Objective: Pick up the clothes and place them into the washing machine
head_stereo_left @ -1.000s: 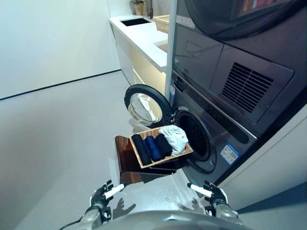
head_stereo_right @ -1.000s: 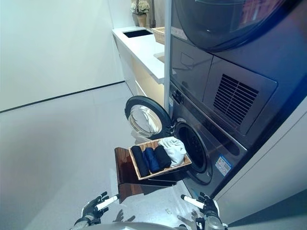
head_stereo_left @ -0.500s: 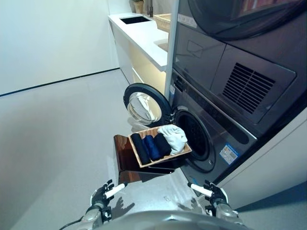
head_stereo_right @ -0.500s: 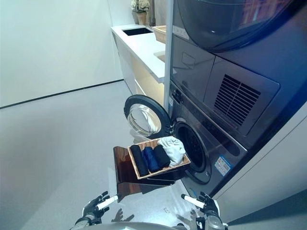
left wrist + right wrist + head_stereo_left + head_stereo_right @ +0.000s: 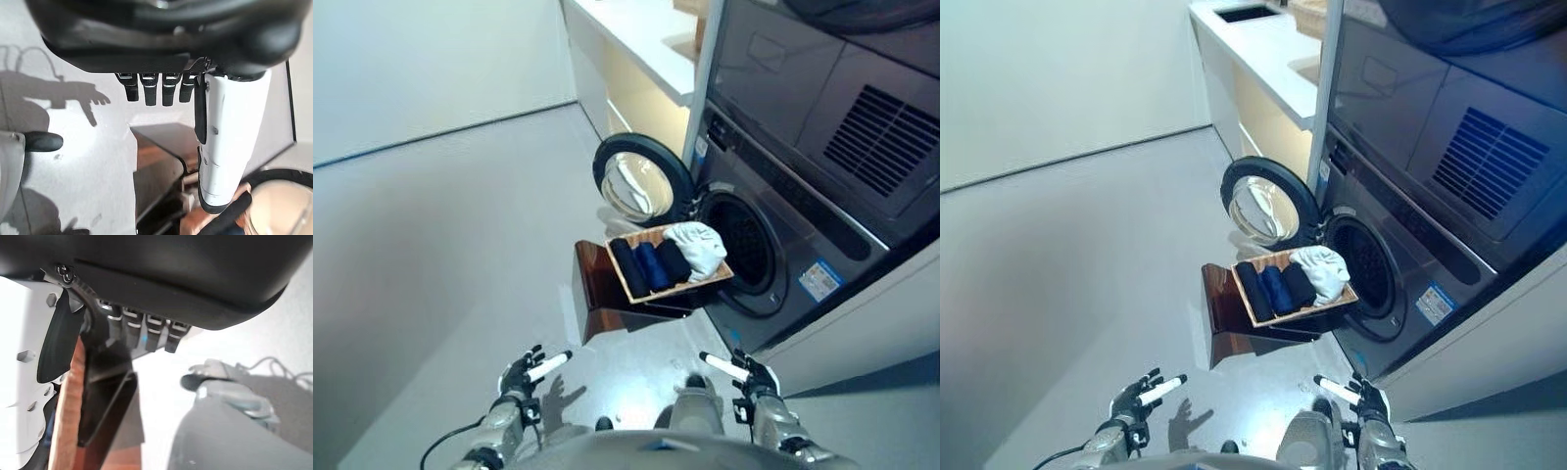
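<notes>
A shallow wicker basket [image 5: 680,290] rests on a low dark brown box [image 5: 597,294] in front of the washing machine's open drum [image 5: 746,245]. In it lie rolled dark blue and black clothes [image 5: 651,266] and a white cloth [image 5: 700,247] at the drum end. The round door [image 5: 641,188] stands open to the left behind the basket. My left hand [image 5: 524,373] and right hand [image 5: 744,374] hang low near me, well short of the box, both open and empty. The left wrist view shows the white-covered thumb [image 5: 230,142] pointing towards the box [image 5: 161,161].
A second machine [image 5: 862,108] is stacked above the washer. A white counter [image 5: 636,29] runs along the wall behind the door. A white panel [image 5: 871,323] closes the right side. Grey floor [image 5: 440,255] spreads wide to the left.
The whole picture has shifted: the camera has tilted down and moved, so the basket and machine sit higher and further right. Both hands stay low and open.
</notes>
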